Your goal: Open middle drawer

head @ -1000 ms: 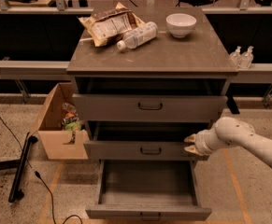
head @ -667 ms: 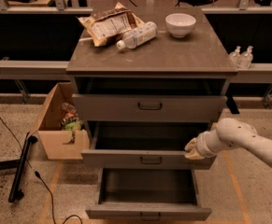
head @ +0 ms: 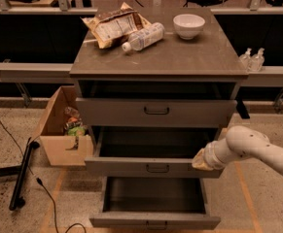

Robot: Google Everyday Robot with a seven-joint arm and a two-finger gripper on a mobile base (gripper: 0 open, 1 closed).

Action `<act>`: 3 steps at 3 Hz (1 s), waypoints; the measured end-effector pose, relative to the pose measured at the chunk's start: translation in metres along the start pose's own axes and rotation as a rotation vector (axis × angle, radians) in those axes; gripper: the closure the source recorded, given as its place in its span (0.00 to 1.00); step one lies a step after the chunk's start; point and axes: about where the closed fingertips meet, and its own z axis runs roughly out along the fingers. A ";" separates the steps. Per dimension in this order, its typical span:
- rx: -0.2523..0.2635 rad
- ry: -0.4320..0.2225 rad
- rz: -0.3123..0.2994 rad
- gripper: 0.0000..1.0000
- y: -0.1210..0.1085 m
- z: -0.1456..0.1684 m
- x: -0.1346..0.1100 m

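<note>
A dim workroom with a speckled floor lay around the grey-brown table [head: 180,57], whose top carried a crumpled snack bag [head: 113,25], a plastic bottle [head: 144,36] on its side and a white bowl [head: 188,25]. A cardboard box [head: 58,140] stood on the floor to its left. The middle drawer [head: 126,167] stood partly out. Its front sat forward of the top drawer [head: 116,111] and behind the bottom drawer [head: 126,221], which was out furthest.

The claw [head: 200,160] sat at the right end of the middle drawer's front, at its upper edge and well to the right of the small black handle [head: 157,168]. The white arm [head: 257,149] reached in from the right. We could not tell whether the claw was released or clenched, because its tip merged with the drawer's corner.

We judged the step to be drawing the drawer further out. With the claw so far off centre, we thought the pull had to run straight along the rails, toward the camera. Any sideways drift could skew the front and bind the slides. We would have pulled level and slowly, so that contact with the edge was not lost. We would also have watched the arm's clearance above the open bottom drawer and eased off before the slides reached their stop.
</note>
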 end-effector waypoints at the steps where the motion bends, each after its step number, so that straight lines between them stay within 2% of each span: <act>1: -0.025 -0.011 0.029 0.54 0.038 -0.022 -0.003; 2: -0.023 -0.008 0.050 0.75 0.052 -0.032 -0.008; 3: -0.015 -0.008 0.055 0.98 0.051 -0.035 -0.011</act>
